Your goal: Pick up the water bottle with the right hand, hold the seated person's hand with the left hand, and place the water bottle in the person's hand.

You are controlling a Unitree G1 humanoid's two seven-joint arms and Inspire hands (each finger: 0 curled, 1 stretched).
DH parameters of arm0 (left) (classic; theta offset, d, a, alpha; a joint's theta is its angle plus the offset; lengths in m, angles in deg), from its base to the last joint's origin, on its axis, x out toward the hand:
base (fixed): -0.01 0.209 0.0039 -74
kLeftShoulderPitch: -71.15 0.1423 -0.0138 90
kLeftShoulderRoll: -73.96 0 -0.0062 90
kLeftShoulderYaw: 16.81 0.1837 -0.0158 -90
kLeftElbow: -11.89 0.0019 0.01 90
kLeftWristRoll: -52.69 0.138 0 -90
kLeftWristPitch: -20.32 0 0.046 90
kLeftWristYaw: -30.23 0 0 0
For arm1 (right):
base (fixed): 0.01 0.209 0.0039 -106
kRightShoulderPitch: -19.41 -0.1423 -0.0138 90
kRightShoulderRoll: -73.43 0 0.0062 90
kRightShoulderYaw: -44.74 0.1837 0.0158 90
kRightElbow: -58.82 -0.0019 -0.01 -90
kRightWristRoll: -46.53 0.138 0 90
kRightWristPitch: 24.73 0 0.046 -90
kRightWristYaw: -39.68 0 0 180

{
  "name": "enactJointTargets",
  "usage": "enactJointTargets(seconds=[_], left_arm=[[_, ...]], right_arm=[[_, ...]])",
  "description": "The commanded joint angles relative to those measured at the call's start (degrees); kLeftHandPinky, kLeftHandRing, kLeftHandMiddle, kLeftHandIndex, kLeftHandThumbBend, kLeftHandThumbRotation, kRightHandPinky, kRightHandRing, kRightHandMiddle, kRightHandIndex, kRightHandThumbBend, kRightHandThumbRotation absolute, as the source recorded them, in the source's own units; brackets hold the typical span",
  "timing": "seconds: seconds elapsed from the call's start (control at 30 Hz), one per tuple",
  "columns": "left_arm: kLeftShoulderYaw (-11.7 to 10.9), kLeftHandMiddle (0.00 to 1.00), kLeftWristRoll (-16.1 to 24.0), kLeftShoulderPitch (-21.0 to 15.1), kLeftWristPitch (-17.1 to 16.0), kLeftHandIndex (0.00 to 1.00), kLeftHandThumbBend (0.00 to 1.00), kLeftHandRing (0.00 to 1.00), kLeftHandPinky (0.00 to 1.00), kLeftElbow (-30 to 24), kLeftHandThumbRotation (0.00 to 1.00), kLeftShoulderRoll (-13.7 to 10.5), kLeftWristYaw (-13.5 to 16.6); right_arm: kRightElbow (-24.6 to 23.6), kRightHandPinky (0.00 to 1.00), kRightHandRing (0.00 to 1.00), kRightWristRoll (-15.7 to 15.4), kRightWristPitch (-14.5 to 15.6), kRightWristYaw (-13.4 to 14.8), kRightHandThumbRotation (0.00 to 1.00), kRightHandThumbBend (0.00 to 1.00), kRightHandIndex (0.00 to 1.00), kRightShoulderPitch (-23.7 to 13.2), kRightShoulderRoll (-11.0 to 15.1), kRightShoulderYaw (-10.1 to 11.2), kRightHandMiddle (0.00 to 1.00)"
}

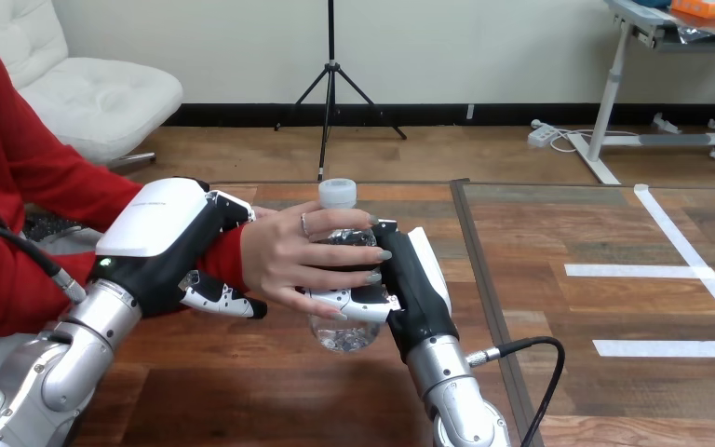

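Observation:
A clear water bottle (343,331) with a white cap (338,193) stands upright above the table, left of centre. My right hand (413,291) is shut on its body from the right. The person's hand (293,251) reaches in from the left and wraps its fingers over the front of the same bottle, lying across my right fingers. My left hand (172,256) is shut on the person's wrist (230,256), which is covered by a red sleeve, with fingers curled above and below it.
The wooden table (270,400) runs under both arms. A wood-topped section (596,233) with white tape lines (670,272) lies to the right. A black cable (542,368) loops beside my right forearm.

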Motion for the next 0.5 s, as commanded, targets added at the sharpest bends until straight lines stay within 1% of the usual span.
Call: enactJointTargets(seconds=[0.0,0.07,0.13,0.17,0.2,0.47], left_arm=[[0.7,0.42,0.8,-4.0,-1.2,0.43,0.85,0.37,0.33,0.0,0.02,0.5,1.4],[0.7,0.43,1.0,-4.0,-1.3,0.44,0.85,0.38,0.35,0.1,0.03,0.5,1.5],[0.6,0.44,1.2,-4.0,-1.4,0.46,0.85,0.40,0.37,0.3,0.05,0.5,1.7],[0.6,0.44,1.4,-4.0,-1.4,0.46,0.85,0.40,0.37,0.4,0.05,0.5,1.8],[0.6,0.45,1.5,-4.0,-1.4,0.47,0.85,0.41,0.38,0.5,0.06,0.5,1.9],[0.7,0.49,2.1,-3.9,-1.3,0.51,0.87,0.45,0.43,1.1,0.08,0.4,2.4]], right_arm=[[-3.6,0.25,0.31,0.2,-1.0,0.9,0.00,0.80,0.41,-3.1,-4.3,0.1,0.38],[-3.6,0.27,0.33,-0.1,-1.0,1.5,0.00,0.81,0.44,-3.1,-4.3,0.2,0.41],[-3.6,0.32,0.39,-0.2,-0.9,1.9,0.00,0.82,0.48,-3.2,-4.3,0.2,0.46],[-3.6,0.32,0.39,-0.4,-0.6,2.3,0.00,0.82,0.48,-3.1,-4.3,0.2,0.46],[-3.7,0.36,0.43,-0.5,-0.5,2.5,0.02,0.83,0.52,-3.1,-4.3,0.1,0.49],[-4.3,0.47,0.53,-1.5,0.9,4.4,0.10,0.85,0.62,-3.0,-3.9,0.0,0.59]])
